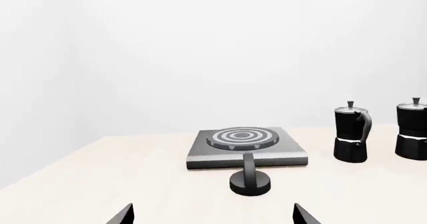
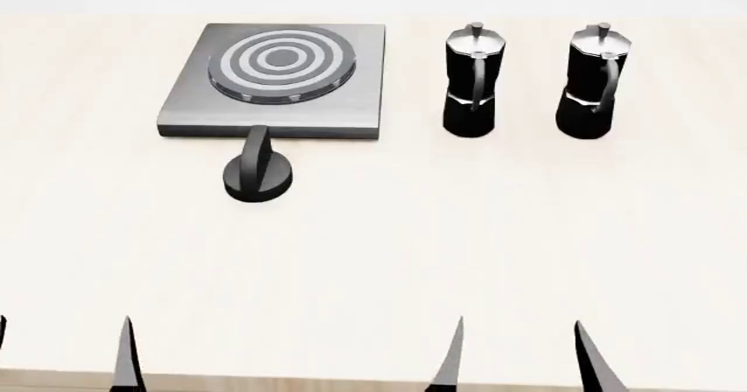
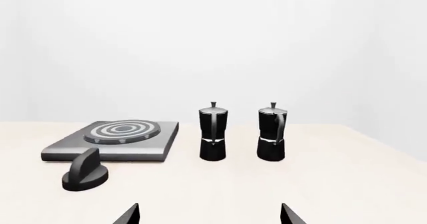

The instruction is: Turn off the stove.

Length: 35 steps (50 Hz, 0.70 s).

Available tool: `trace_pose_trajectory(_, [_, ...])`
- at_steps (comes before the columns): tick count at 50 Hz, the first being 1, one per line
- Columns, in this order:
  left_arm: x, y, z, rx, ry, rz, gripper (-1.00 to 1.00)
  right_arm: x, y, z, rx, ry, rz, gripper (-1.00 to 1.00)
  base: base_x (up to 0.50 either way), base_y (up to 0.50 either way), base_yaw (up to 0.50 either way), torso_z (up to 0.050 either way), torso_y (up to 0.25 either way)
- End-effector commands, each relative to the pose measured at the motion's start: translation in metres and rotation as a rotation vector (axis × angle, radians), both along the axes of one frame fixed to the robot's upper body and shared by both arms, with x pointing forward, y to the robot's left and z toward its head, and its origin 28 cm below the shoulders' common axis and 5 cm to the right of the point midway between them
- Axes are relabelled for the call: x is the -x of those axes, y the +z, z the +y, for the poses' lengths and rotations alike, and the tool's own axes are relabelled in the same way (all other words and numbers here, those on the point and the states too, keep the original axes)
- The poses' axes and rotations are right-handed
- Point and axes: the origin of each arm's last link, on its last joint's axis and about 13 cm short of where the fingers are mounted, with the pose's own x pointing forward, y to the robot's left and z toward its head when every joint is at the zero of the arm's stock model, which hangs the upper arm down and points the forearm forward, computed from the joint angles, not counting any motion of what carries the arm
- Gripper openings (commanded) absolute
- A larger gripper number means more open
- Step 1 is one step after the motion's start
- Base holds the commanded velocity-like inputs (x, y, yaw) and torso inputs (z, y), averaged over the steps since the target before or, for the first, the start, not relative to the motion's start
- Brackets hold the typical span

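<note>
Left gripper: near edge of the pale worktop, well short of everything. Only the dark tips show; jaws spread apart, holding nothing. Left wrist view looks almost straight at the knob, so this arm seems the natural one for the job.

Stove: flat grey slab, far part of the worktop, left of centre, ringed burner set toward its back. Lies square to the robot, front edge facing the arms.

Knob: black, ridged, a separate piece on the worktop just in front of the slab's front edge, a little left of its middle. Its raised grip bar points away from the robot toward the slab. Standing proud and clear on all sides, it leaves room for jaws to close across the bar from above.

Two coffee pots and: upright, side by side, right of the slab and apart from it. Not in the path to the knob.

Right gripper: also at the near edge, jaws parted, empty. It faces the pots more than the knob.

Judgement: nothing touched yet; reach not begun.
</note>
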Motion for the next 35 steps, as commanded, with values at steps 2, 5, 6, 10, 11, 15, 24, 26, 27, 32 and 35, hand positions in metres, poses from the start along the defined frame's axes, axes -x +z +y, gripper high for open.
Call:
trace_pose_trajectory(2, [0.009, 0.027, 0.001, 0.0, 0.001, -0.058, 1.0, 0.012, 0.028, -0.002, 0.01, -0.014, -0.084, 1.0, 0.0, 0.0, 0.0, 0.0, 0.0])
trace_pose_trajectory(5, [0.01, 0.031, 0.001, 0.003, 0.003, -0.064, 1.0, 0.014, 0.033, -0.002, 0.008, -0.015, -0.097, 1.0, 0.0, 0.0, 0.0, 0.0, 0.0])
trace_pose_trajectory(6, [0.011, 0.034, 0.002, 0.004, 0.004, -0.072, 1.0, 0.016, 0.036, -0.002, 0.009, -0.019, -0.108, 1.0, 0.0, 0.0, 0.0, 0.0, 0.0])
trace_pose_trajectory(10, [0.014, 0.04, 0.002, 0.004, 0.005, -0.083, 1.0, 0.019, 0.042, -0.003, 0.006, -0.018, -0.127, 1.0, 0.0, 0.0, 0.0, 0.0, 0.0])
trace_pose_trajectory(11, [0.014, 0.041, 0.002, 0.002, 0.004, -0.085, 1.0, 0.02, 0.044, -0.003, 0.005, -0.018, -0.131, 1.0, 0.0, 0.0, 0.0, 0.0, 0.0])
trace_pose_trajectory(15, [0.017, 0.047, 0.001, -0.002, 0.007, -0.108, 1.0, 0.023, 0.05, -0.003, -0.001, -0.021, -0.15, 1.0, 0.0, 0.0, 0.0, 0.0, 0.0])
trace_pose_trajectory(24, [0.023, 0.06, 0.0, 0.001, 0.002, -0.148, 1.0, 0.029, 0.06, -0.004, -0.004, -0.026, -0.187, 1.0, 0.0, 0.0, 0.0, 0.0, 0.0])
trace_pose_trajectory(26, [0.025, 0.062, 0.0, 0.002, 0.001, -0.156, 1.0, 0.031, 0.062, -0.004, -0.002, -0.019, -0.214, 1.0, 0.0, 0.0, 0.0, 0.0, 0.0])
trace_pose_trajectory(27, [0.026, 0.064, 0.0, 0.004, 0.0, -0.159, 1.0, 0.032, 0.063, -0.004, 0.004, -0.019, -0.223, 1.0, 0.0, 0.0, 0.0, 0.0, 0.0])
trace_pose_trajectory(32, [0.029, 0.068, 0.0, 0.003, -0.004, -0.175, 1.0, 0.033, 0.063, -0.004, 0.012, -0.025, -0.241, 1.0, 0.0, 0.0, 0.0, 0.0, 0.0])
trace_pose_trajectory(35, [0.031, 0.07, 0.0, 0.003, -0.005, -0.187, 1.0, 0.033, 0.063, -0.004, 0.007, -0.025, -0.244, 1.0, 0.0, 0.0, 0.0, 0.0, 0.0])
